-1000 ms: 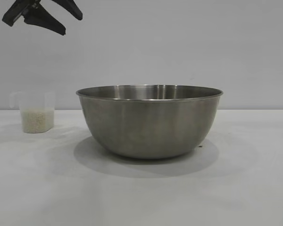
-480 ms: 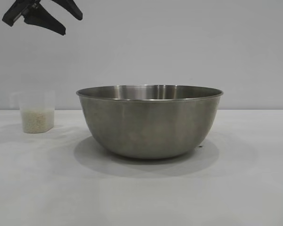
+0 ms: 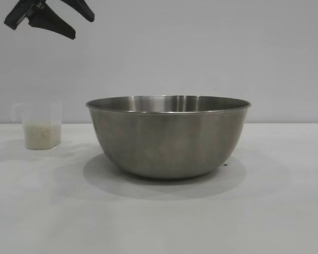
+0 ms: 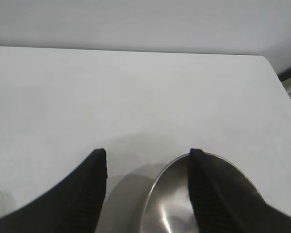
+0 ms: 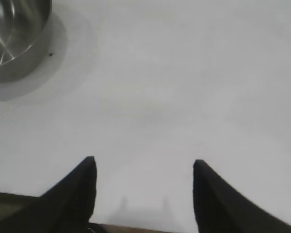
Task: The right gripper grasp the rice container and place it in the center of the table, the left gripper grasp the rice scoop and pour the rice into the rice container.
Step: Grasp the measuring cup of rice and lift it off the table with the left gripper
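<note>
Steel bowl (image 3: 168,136) sits mid-table (image 3: 159,222), unmoved over the last second; nothing grips it, so the placing step reads as finished. Cup (image 3: 41,126) stands well to the bowl's left, upright, rice (image 3: 41,136) filling its lower part; it looks marginally shifted against the earlier frames, too slight to be sure. Left gripper (image 3: 53,18) hangs high above the cup, barely changed, jaws parted about halfway, holding nothing. Right gripper (image 5: 141,167), absent from the exterior view, hovers over bare table well off the bowl (image 5: 12,36), jaws likewise half parted and empty. Scooping not yet begun.
</note>
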